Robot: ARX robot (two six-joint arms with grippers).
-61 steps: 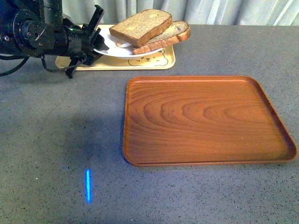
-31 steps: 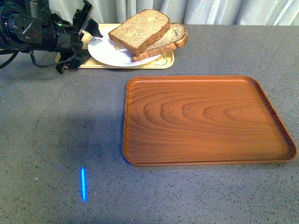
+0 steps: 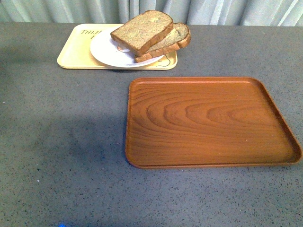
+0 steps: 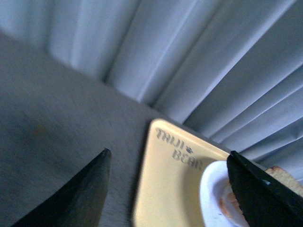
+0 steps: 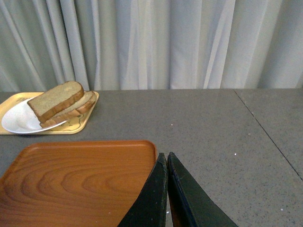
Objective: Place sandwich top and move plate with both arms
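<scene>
The sandwich top (image 3: 142, 30), a squarish tan slice, leans on a domed slice (image 3: 176, 38) on the white plate (image 3: 106, 51) at the back of the table. No arm shows in the front view. In the left wrist view my left gripper (image 4: 166, 161) is open and empty, to the left of the yellow tray (image 4: 161, 189), with the plate's rim (image 4: 210, 189) beside one jaw. In the right wrist view my right gripper (image 5: 166, 155) is shut and empty over the wooden tray's far corner, far from the plate (image 5: 16, 120) and the sandwich top (image 5: 54, 99).
The plate rests on a yellow bear-print tray (image 3: 75, 52). A brown wooden tray (image 3: 208, 120) lies empty in the middle right, also in the right wrist view (image 5: 75, 179). Grey curtains (image 5: 165, 42) hang behind the table's back edge.
My left arm has drawn back from the plate's edge and left the front view to the left. The plate with the bread lies still on the yellow tray.
</scene>
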